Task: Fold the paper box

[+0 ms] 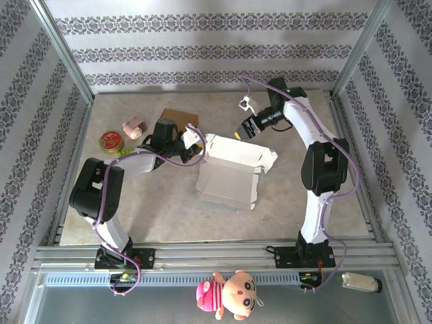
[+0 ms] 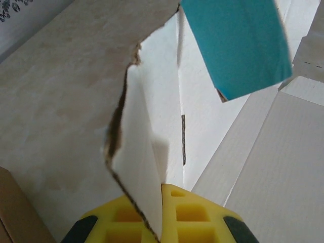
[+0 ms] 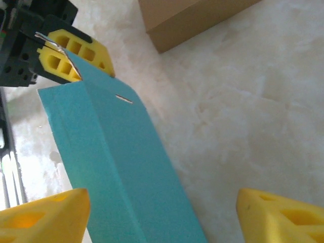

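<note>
Top view: the paper box [image 1: 229,177] lies mid-tabletop [image 1: 169,212], only half-formed, its panels loose. At its ten o'clock corner the left end effector [image 1: 191,140] pinches its edge. At twelve o'clock the right end effector [image 1: 244,128] hangs spread.

Left wrist: yellow fingers [image 2: 195,215] clamp a white flap [image 2: 144,167].

Right wrist: fingers [image 3: 45,215] stand apart beside a teal wall [image 3: 116,162], gripping nothing. Most of the folding seemingly remains.

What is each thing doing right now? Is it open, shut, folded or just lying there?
paper box: partly folded, not closed yet.
left gripper: shut on a white flap of the box.
right gripper: open, nothing gripped, at the box's teal side.
tape roll: lying flat on the table.
</note>
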Controlling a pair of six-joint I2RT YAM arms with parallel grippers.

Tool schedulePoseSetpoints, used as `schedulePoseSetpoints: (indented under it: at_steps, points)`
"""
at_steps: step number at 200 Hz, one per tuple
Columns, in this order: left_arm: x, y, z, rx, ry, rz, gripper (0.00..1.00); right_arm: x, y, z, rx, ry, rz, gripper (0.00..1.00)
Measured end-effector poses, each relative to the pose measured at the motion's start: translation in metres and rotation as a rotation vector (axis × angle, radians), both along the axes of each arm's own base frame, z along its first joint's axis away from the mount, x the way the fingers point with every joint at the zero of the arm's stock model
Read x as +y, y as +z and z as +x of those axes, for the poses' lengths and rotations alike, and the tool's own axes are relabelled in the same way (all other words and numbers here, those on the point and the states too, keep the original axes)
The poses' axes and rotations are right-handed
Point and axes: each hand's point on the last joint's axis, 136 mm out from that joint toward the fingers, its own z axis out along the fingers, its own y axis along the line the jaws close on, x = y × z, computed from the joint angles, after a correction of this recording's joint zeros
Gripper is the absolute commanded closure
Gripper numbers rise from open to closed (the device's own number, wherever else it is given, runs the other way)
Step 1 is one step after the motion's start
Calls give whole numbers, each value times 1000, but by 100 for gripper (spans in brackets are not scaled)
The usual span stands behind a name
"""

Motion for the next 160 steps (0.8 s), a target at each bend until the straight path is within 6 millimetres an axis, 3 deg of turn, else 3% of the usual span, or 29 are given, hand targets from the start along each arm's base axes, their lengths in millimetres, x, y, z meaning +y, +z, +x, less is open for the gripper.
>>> schedulePoseSetpoints:
  at_steps: [77, 135, 160]
  points:
    - [-2, 0, 5, 16, 23, -33, 100, 5, -23, -17, 76, 15, -24, 30]
    - [-2, -8, 12, 182, 119, -95, 100, 8, -29, -9, 61, -70, -79, 36]
    - [-3, -6, 21, 226, 176, -116, 95, 10, -26, -7, 38, -112, -78, 37]
